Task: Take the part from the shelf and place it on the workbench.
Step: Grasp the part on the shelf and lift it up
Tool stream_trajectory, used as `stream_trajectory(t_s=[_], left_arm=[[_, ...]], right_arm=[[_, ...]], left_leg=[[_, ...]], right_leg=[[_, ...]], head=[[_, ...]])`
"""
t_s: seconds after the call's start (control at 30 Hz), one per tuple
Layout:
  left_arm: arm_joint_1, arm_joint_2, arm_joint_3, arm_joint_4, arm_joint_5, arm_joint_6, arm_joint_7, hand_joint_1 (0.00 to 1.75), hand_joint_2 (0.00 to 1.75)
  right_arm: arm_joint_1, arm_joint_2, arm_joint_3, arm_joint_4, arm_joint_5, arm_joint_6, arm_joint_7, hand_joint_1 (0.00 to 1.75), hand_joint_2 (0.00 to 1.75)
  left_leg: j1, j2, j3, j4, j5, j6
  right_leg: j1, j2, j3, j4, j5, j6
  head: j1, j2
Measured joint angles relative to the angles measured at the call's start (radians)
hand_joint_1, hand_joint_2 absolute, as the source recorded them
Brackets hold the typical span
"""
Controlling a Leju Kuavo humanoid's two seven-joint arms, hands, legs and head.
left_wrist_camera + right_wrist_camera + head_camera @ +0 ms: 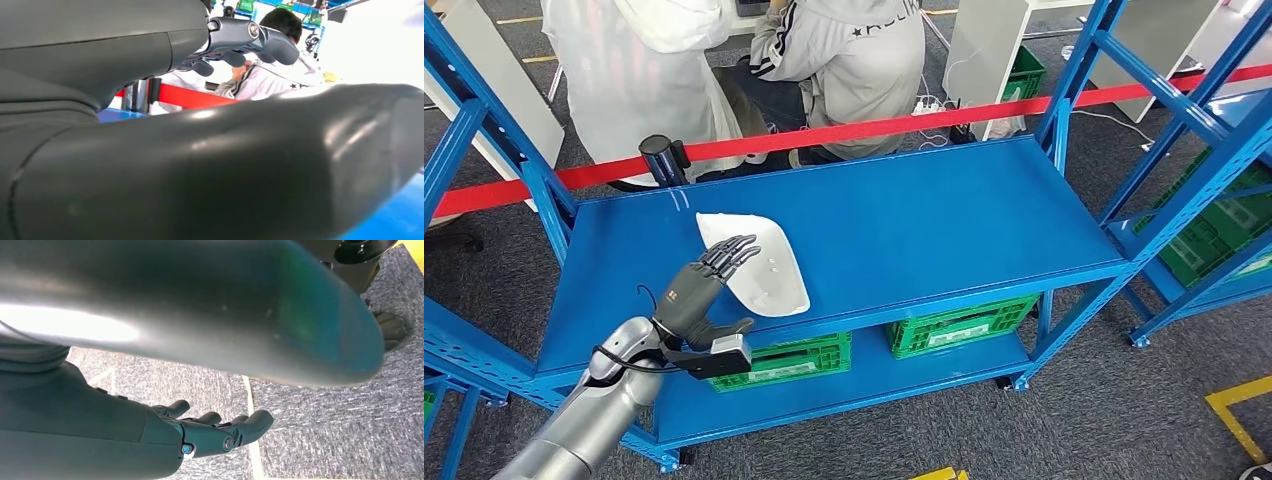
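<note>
A white curved part (764,262) lies on the top board of the blue shelf (924,220), left of its middle. My left hand (702,290) reaches over the shelf's front edge with fingers spread, its fingertips (736,248) over the part's near left side; whether they touch it I cannot tell. It holds nothing. In the left wrist view the thick grey thumb (240,165) and dark fingers (250,37) stand apart with nothing between them. In the right wrist view my right hand (210,432) hangs over grey carpet, fingers extended and loosely together, holding nothing.
A red barrier tape (854,130) runs behind the shelf, with a black post (662,158) at the shelf's back left. Two people (844,60) sit beyond it. Green crates (959,322) stand on the lower board. More blue racks stand left and right (1194,180).
</note>
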Motion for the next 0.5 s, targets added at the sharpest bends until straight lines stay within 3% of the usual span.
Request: stream_trajectory(t_s=[0.5], left_arm=[[0.000, -0.054, -0.068, -0.016, 0.046, 0.031, 0.025, 0.00, 0.00]], right_arm=[[0.000, 0.000, -0.007, 0.000, 0.011, 0.000, -0.006, 0.00, 0.00]], left_leg=[[0.000, 0.000, 0.000, 0.000, 0.000, 0.000]], right_leg=[[0.000, 0.000, 0.000, 0.000, 0.000, 0.000]], head=[[0.000, 0.000]])
